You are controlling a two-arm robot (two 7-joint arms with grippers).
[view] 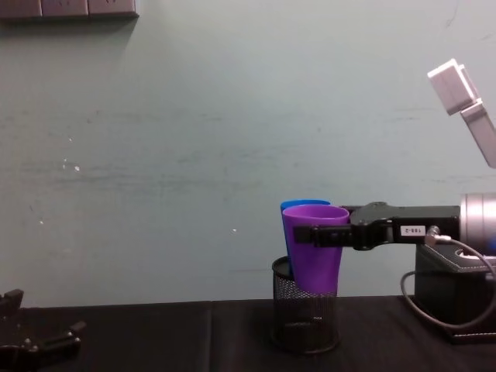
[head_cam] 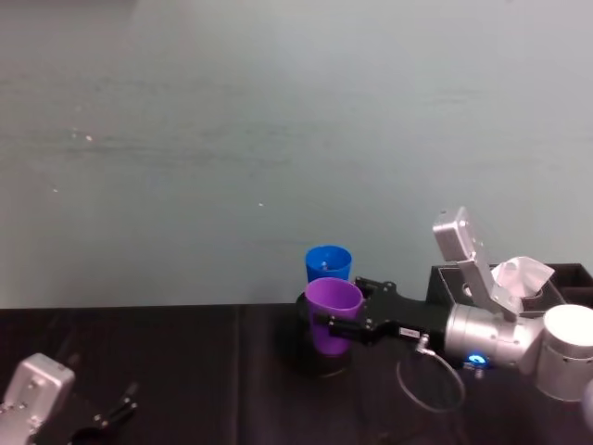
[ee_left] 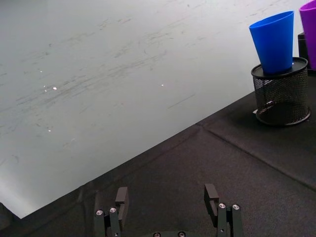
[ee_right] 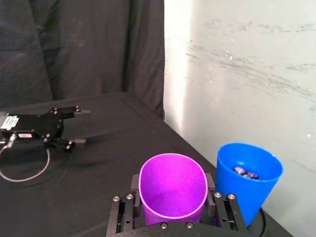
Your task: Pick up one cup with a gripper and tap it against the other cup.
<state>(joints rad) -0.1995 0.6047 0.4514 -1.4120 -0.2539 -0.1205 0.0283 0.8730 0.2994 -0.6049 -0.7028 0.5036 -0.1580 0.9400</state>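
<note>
Grip on purple cup (view: 314, 256) by right gripper (view: 319, 235), fingers (ee_right: 224, 212) well apart against opposite sides of the cup wall, just under the rim. Cup upright, mouth up, raised beside black mesh holder (view: 304, 314), base at about the level of the holder's rim on its near side; resting on that rim or clear of it, not determinable. Right gripper reaching level toward the holder from the holder's right, white label (view: 413, 230) on the black body, blue ring light (head_cam: 476, 360) on the silver segment behind, loose cable (head_cam: 431, 382) hanging below, to the right of the holder. Blue cup (ee_left: 273, 42) standing upright on top of the holder, its whole height above the mesh, directly behind the purple cup and close against it; contact between the two walls not determinable. Rims at nearly equal height above the holder, the blue marginally higher in the chest view. Small dark round items (ee_right: 245, 172) at the bottom of the blue cup, kind not identifiable. Holder standing on black cloth (ee_left: 207, 163), close to the pale wall (head_cam: 278, 120) behind it. Left gripper (ee_left: 165, 195) well to the left of the holder, low over the cloth, fingers spread wide apart.
</note>
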